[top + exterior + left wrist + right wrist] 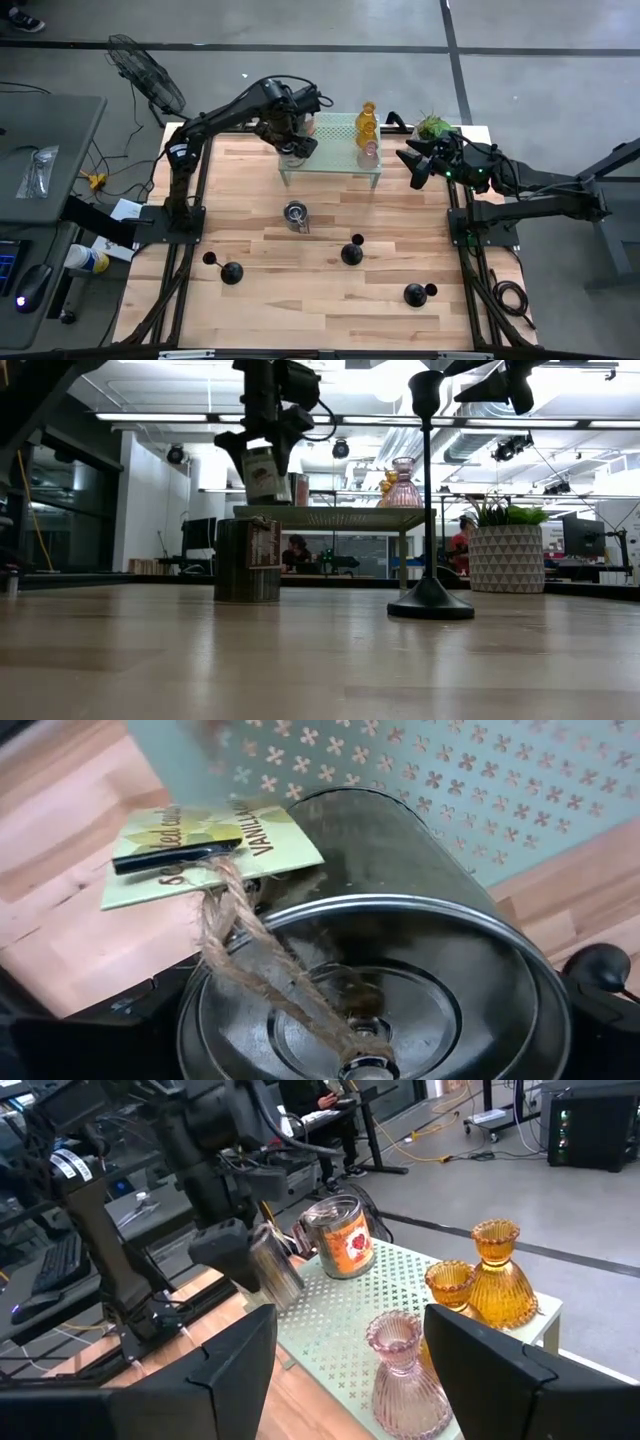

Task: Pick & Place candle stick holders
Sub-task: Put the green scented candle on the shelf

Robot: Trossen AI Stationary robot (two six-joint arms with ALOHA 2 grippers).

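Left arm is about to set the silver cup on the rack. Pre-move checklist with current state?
1. Grip: left end effector shut on the silver cup: ok.
2. Cup upright: it hangs roughly upright under the left end effector: ok.
3. Cup over the rack: above its left end, near the edge: ok.
4. Landing spot free: the labelled tin stands close beside it, clearance unclear: cannot tell.
5. Glass holders out of the way: they are at the rack's other end: ok.
6. Right end effector clear: open, waiting beside the plant, off the rack: ok.
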